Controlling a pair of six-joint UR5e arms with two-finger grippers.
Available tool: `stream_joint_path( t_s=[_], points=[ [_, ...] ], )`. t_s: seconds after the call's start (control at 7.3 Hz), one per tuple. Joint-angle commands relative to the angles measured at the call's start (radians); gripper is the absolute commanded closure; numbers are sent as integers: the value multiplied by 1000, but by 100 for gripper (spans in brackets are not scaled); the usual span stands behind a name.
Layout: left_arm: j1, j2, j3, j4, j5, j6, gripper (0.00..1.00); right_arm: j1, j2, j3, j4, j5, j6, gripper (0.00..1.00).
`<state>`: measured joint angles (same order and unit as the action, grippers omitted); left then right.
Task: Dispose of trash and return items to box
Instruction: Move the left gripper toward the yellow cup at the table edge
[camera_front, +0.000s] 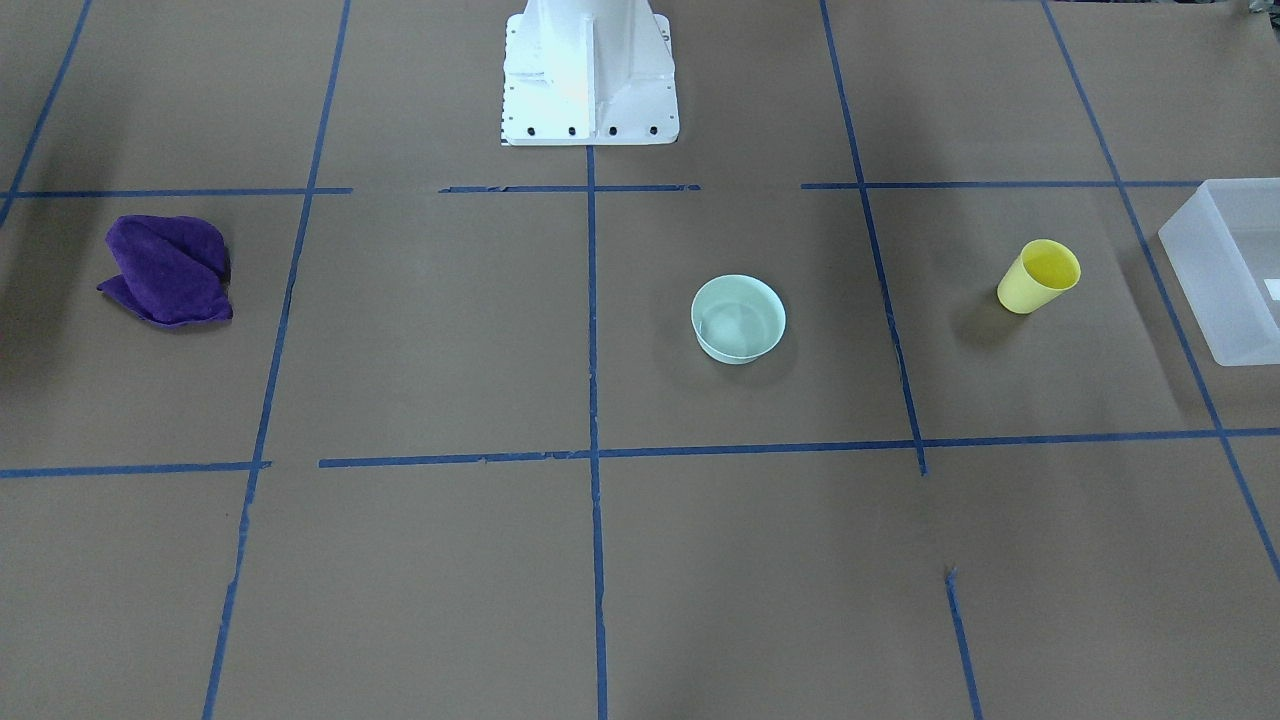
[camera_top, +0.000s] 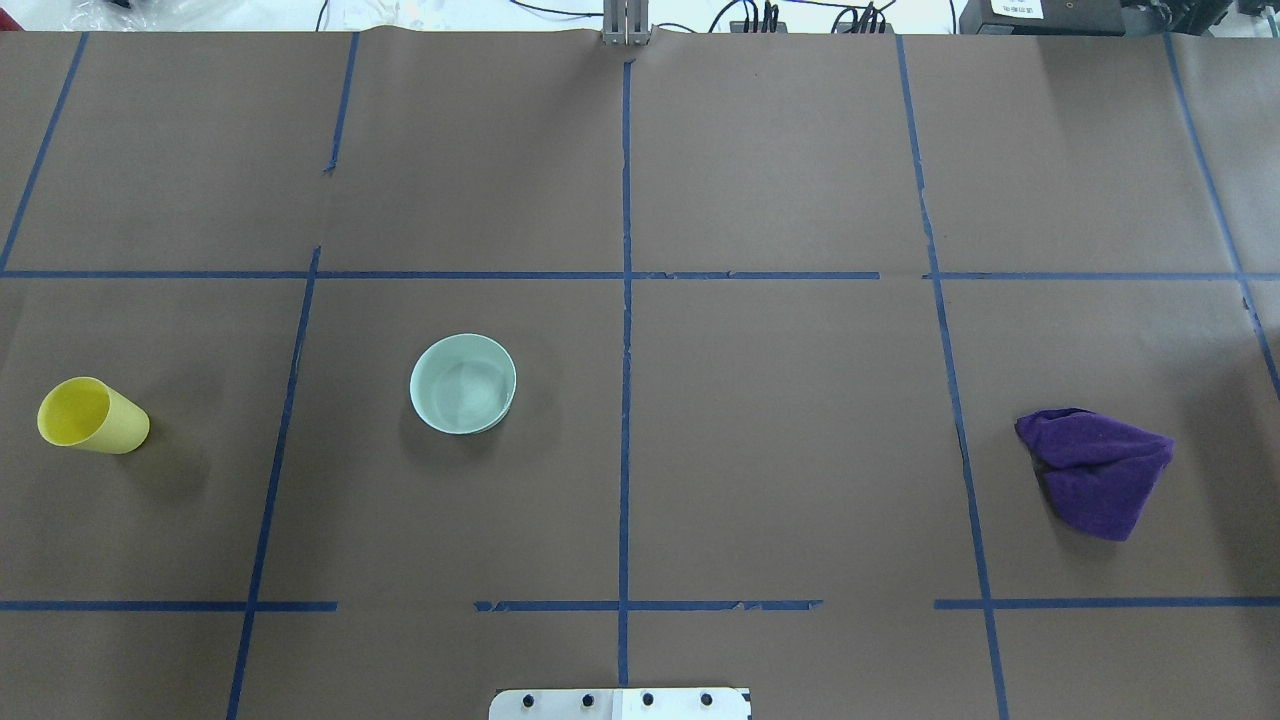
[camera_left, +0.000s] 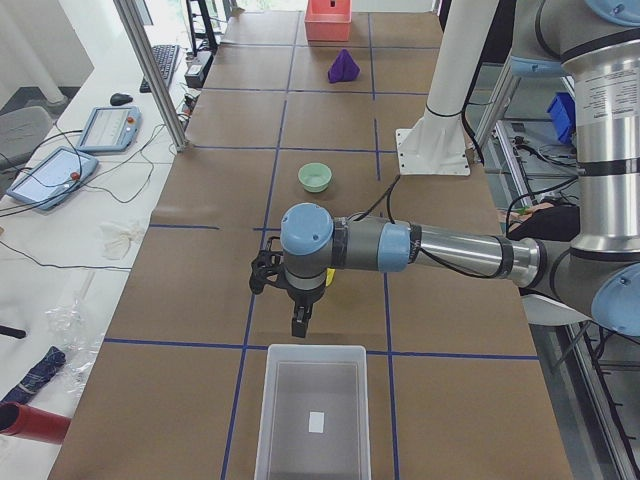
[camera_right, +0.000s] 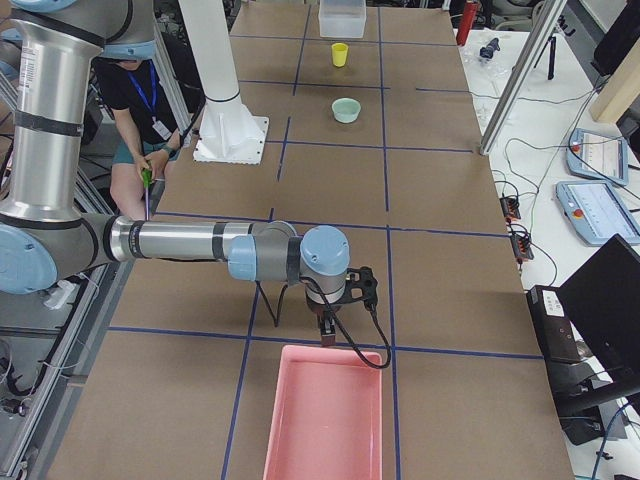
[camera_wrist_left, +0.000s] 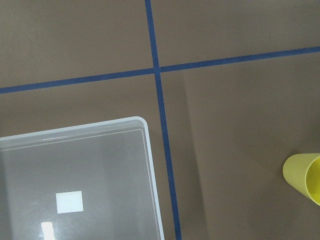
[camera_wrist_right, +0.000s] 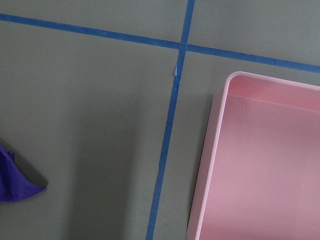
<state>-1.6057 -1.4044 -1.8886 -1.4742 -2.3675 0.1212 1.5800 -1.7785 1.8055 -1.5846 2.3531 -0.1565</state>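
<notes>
Brown-paper table (camera_top: 780, 450) w/ blue tape grid (camera_top: 625, 400), cables (camera_top: 760, 15) along top edge. Front view: cup (camera_front: 1040, 277) right of bowl (camera_front: 738, 318), box (camera_front: 1235, 270) at right edge. Only left side and right side/wrist views show pink tray (camera_right: 325, 415). Can't tell if left gripper (camera_left: 298, 325) or right gripper (camera_right: 328, 335) is spread or pinched

Cup (camera_front: 1040, 277): yellow plastic, upright, mouth up, empty. Bowl (camera_front: 738, 318): pale mint, round, upright, empty. Box (camera_front: 1215, 290): frosted translucent, rectangular, open-topped, empty, small white label on its floor. Cup stands between bowl and box, touching neither.
</notes>
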Motion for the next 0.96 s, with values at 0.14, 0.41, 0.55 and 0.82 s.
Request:
stream_joint_path(
  t_s=[0.14,0.41,0.55,0.82],
  points=[
    [0,-11,-12,-5,1,6,0,0,-1,5,0,-1,-6,0],
    [3,-14,-24,-62,1,6,0,-5,10,8,3,2,6,0],
    [12,-24,-30,-148,-1,5,0,-17,10,26,68,6,8,0],
    [29,-65,29,-460,1,-4,0,-25,13,31,310,-3,14,0]
  ],
)
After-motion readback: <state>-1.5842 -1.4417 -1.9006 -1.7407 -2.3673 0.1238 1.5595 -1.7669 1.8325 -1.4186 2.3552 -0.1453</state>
